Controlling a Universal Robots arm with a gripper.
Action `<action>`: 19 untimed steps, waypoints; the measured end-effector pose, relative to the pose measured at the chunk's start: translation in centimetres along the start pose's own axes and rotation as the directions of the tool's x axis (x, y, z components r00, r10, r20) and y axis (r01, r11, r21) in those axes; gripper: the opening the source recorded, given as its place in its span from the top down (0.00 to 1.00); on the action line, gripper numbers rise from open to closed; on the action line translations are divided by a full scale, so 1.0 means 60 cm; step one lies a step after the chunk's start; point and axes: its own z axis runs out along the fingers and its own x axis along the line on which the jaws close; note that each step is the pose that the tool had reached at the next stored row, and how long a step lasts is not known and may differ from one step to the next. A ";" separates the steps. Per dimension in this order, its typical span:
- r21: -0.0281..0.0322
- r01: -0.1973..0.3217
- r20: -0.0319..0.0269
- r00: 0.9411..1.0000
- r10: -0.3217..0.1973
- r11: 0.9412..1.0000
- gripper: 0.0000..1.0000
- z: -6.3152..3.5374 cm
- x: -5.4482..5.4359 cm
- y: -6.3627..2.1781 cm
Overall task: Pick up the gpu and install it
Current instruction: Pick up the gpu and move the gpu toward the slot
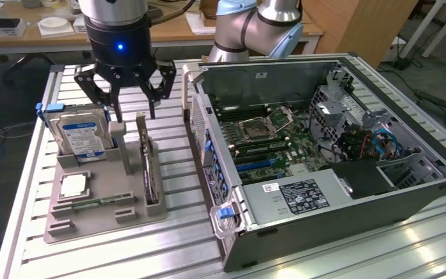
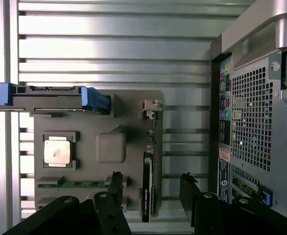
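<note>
1 gripper (image 1: 134,114): hangs above the tray (image 1: 91,220), claw spread wide and holding nothing; in the wrist view its 2 fingers (image 2: 115,188) straddle the line of the gpu.
Gpu (image 1: 148,168): stands on edge in a tray slot, on the tray's side nearest the computer case; dark card with a silvery bracket at 1 end.
Hard drive (image 1: 83,136): upright in the tray, on the side away from the case.
Processor (image 1: 74,185): flat in a tray recess, between hard drive and memory strip.
Memory strip (image 1: 99,203): green, flat in the tray.
Computer case (image 1: 207,145): just beside the tray, side open, motherboard exposed.
Table (image 1: 169,247): slatted metal, under the tray.
</note>
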 end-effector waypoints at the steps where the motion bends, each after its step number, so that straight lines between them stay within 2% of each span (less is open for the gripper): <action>1: 0.000 0.000 0.000 1.000 0.000 1.000 0.41 0.001 0.000 0.000; 19: 0.000 0.000 0.000 1.000 0.000 1.000 0.41 0.021 0.000 -0.001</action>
